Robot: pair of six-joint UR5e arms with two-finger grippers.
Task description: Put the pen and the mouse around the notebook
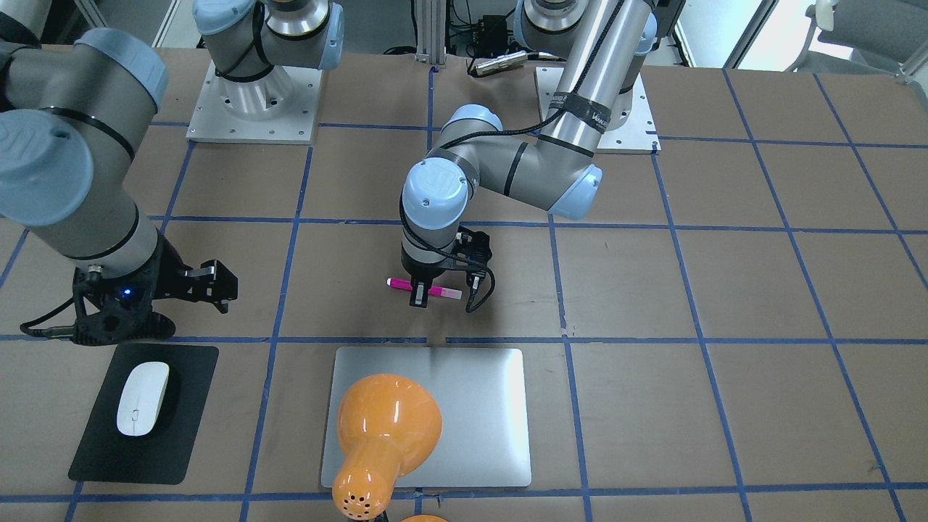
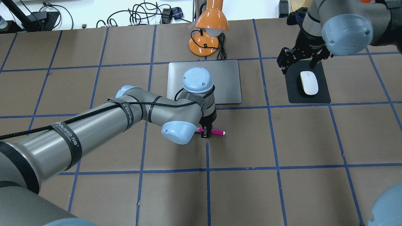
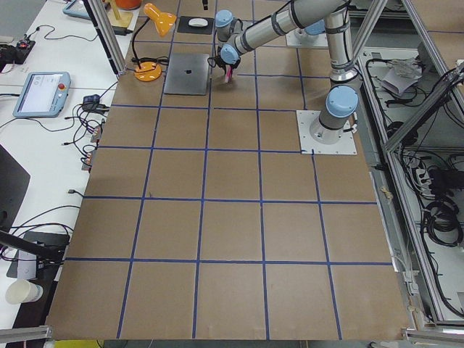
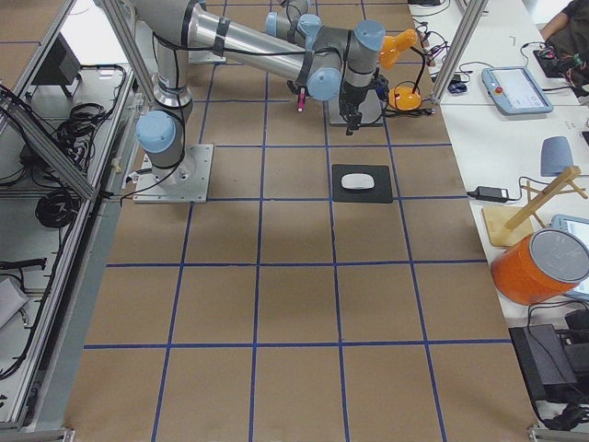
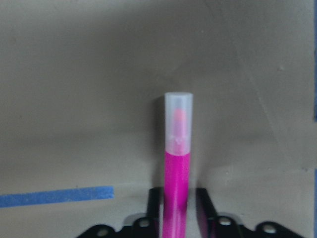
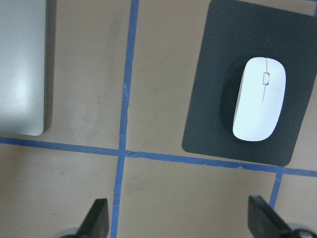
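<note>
Two grippers show: the left gripper (image 2: 205, 134) is letting go of the short magenta-pink pen (image 2: 217, 132), level just beside the large flat silver-grey metallic notebook (image 2: 227, 84). Further right, the small white oval mouse (image 2: 309, 82) lies on a thin black mat (image 2: 295, 95), near the right gripper (image 6: 181, 224), whose fingers are spread wide

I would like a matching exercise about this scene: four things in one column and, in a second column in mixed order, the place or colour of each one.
Things:
1. pen
2. mouse
3. notebook
4. lamp

Descriptions:
A. lies on the black mat
B. orange
C. being released by the left pincer
D. silver-grey, flat on the table

Pairs: 1-C, 2-A, 3-D, 4-B
</note>
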